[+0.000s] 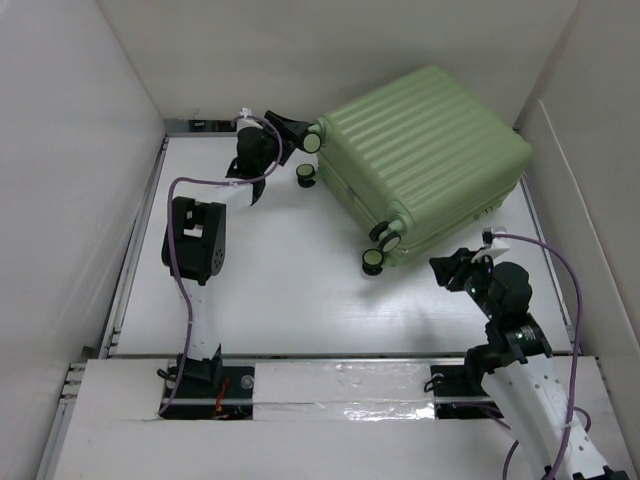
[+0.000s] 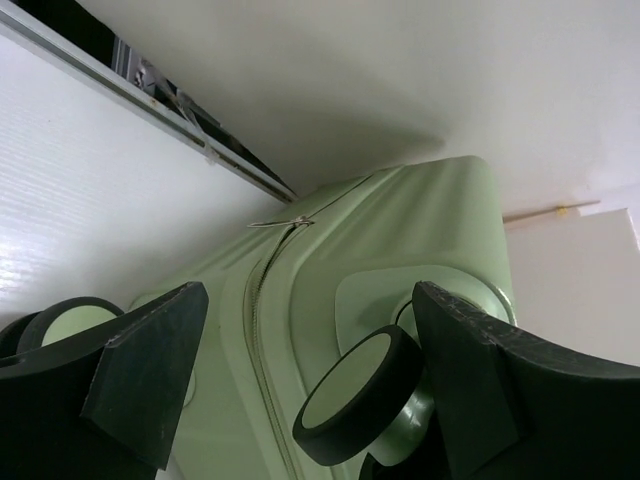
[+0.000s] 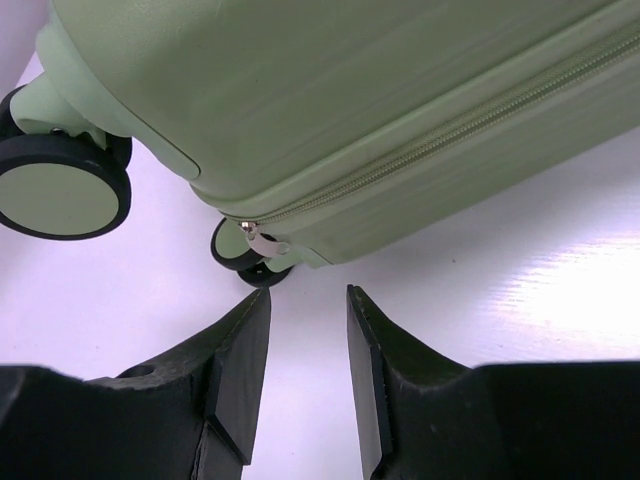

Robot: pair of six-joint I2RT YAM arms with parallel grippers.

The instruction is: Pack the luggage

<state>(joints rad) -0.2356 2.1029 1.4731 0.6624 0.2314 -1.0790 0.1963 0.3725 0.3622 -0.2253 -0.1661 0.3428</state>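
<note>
Luggage (image 1: pixel 425 150) lies zipped on the table (image 1: pixel 290 290). Left end effector (image 2: pixel 310 310) wide apart around a wheel (image 2: pixel 355 395); right end effector (image 3: pixel 308 305) slightly apart, empty, near the zipper pull (image 3: pixel 262 240).

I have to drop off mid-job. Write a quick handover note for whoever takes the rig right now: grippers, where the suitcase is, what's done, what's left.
Left gripper: open, its fingers either side of a caster wheel at the suitcase's far wheel corner, not clamped.
Right gripper: open, empty, well above the table, aimed at a zipper pull by the near wheel corner, not touching it.
Luggage: lying flat at the table's far right, ribbed shell up, wheels facing left.
Done: shell is closed; contents not visible.
Left: probably grasp the pull and finish the zip; whether it is fully zipped cannot be told.
</note>
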